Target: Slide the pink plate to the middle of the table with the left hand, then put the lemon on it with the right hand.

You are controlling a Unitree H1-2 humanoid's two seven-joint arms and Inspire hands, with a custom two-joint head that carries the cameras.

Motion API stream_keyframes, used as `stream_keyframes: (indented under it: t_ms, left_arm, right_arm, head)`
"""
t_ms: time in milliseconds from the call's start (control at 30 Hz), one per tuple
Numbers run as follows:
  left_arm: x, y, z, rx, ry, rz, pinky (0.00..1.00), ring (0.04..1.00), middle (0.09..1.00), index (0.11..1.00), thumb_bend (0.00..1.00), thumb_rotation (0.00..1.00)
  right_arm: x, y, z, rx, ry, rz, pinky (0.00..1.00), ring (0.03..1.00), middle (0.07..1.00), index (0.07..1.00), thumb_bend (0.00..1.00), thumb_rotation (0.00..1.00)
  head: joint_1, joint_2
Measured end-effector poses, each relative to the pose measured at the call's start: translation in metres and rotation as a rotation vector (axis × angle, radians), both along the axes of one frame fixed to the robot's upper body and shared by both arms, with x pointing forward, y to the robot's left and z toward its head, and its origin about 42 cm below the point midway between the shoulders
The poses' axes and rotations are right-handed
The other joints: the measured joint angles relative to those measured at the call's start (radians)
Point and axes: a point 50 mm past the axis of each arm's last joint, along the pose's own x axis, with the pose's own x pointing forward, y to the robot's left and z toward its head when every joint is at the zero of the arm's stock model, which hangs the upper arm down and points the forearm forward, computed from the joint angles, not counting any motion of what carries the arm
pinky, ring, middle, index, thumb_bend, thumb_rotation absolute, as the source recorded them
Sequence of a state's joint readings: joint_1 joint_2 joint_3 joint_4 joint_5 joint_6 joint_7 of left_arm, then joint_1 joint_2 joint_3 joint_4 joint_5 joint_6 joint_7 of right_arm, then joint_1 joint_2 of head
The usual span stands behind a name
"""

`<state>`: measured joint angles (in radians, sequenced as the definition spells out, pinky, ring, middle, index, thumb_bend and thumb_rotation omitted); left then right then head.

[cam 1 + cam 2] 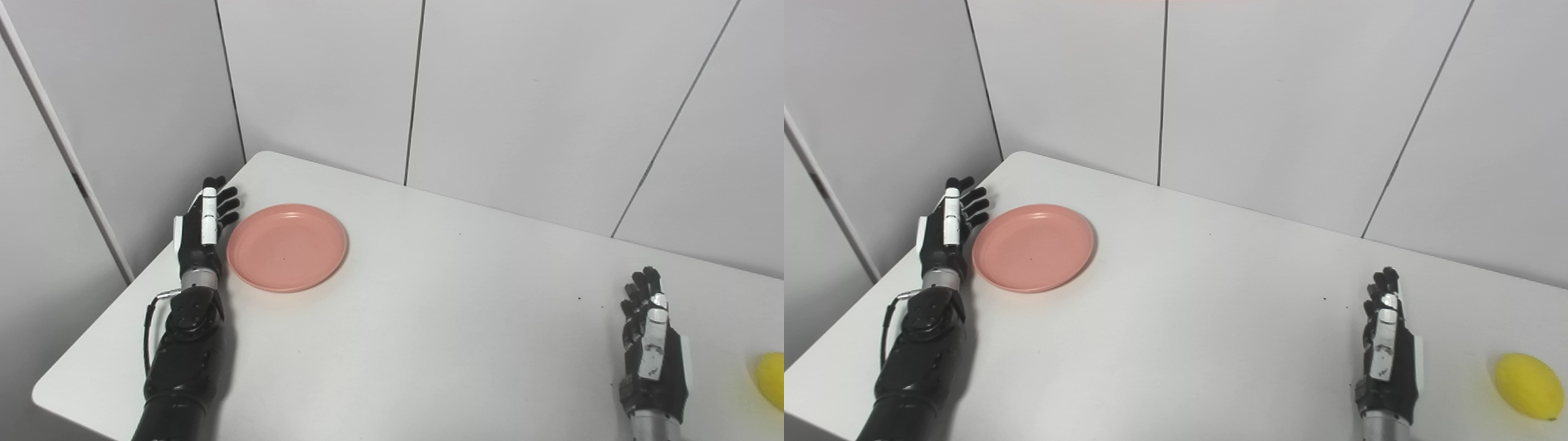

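Observation:
A pink plate (286, 246) lies flat on the white table (429, 318), toward its far left. My left hand (205, 223) stands edge-up just left of the plate's rim, fingers straight and apart, holding nothing; whether it touches the rim I cannot tell. A yellow lemon (1529, 386) rests near the table's right front, cut off by the frame edge in the left eye view. My right hand (1387, 352) is open too, fingers extended, standing a good hand's width left of the lemon and apart from it.
Grey panelled walls (520, 92) rise right behind the table's far edge and close by on the left. The table's left edge runs just beside my left forearm (184, 355). A few small dark specks (579, 299) dot the tabletop.

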<state>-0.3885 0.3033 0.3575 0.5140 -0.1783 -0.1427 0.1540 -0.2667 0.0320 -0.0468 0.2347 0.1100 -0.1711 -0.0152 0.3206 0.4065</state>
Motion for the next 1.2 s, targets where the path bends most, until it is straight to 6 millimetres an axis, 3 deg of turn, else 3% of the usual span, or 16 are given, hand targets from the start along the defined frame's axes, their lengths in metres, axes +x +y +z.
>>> stream_keyframes:
  t_ms: [633, 967, 1200]
  left_arm:
    - [0.01, -0.02, -0.001, 0.0, 0.003, -0.105, 0.81, 0.828, 0.83, 0.826, 0.61, 1.0]
    - [0.023, -0.057, 0.001, -0.058, -0.029, -0.224, 0.8, 0.814, 0.811, 0.808, 0.58, 1.0]
    - [0.028, -0.076, 0.002, -0.055, -0.019, -0.291, 0.81, 0.823, 0.823, 0.822, 0.62, 1.0]
  right_arm:
    - [0.0, -0.001, 0.0, -0.002, -0.001, -0.003, 1.0, 0.969, 0.96, 0.953, 0.6, 1.0]
    - [0.0, 0.001, 0.001, 0.001, -0.004, -0.003, 1.0, 0.969, 0.954, 0.947, 0.62, 0.98]
    - [0.0, 0.002, 0.001, 0.003, -0.005, -0.003, 1.0, 0.963, 0.947, 0.946, 0.64, 0.99]
  head:
    - [-0.006, 0.0]
    - [-0.011, 0.003]
    - [-0.018, 0.006]
